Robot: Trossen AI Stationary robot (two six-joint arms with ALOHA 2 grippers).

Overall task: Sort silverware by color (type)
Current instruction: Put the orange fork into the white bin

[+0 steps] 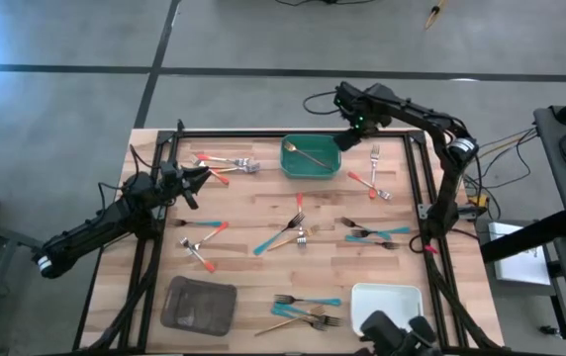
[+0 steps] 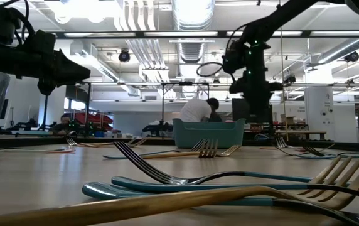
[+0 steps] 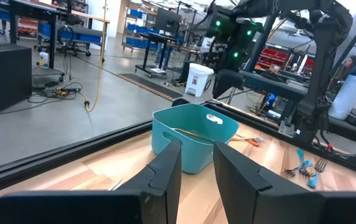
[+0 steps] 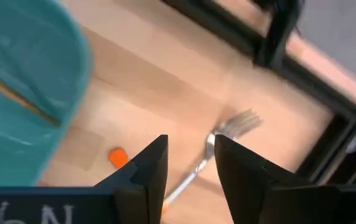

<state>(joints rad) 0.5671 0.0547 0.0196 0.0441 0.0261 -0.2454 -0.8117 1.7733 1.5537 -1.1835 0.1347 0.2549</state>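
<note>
Silverware lies scattered on the light wooden slatted table (image 1: 263, 218); three trays on it. The green-teal plastic tray (image 1: 310, 158), at the far edge, holds one all-gold fork (image 1: 310, 153). The grey flat tray (image 1: 200, 303) sits at the near left, the white square tray (image 1: 387, 302) at the near right; no piece visible in either.

Count on the bare wood is rough, since handles overlap:
- far left: about three pieces, red-orange-handled forks (image 1: 226, 164) among them
- left middle: one teal-handled fork (image 1: 197, 223), two red-handled pieces (image 1: 202, 247)
- centre: red-handled fork (image 1: 298, 210), teal-handled fork (image 1: 278, 237), one more crossing it
- right middle: about three teal-handled forks (image 1: 374, 234)
- far right: one orange-handled fork (image 1: 374, 156), one red-handled piece (image 1: 367, 184) just beside it
- near edge: teal forks plus one gold, about three (image 1: 308, 311)

Right gripper (image 1: 350, 135) hovers just beside the green-teal tray's right end; its fingers (image 4: 150, 165) stand apart, a narrow gap, nothing between them, the orange-handled fork below on the wood. Left gripper (image 1: 202, 176) waits above the table's left side near the far-left pieces, fingers (image 3: 168, 168) narrowly parted, empty.
</note>
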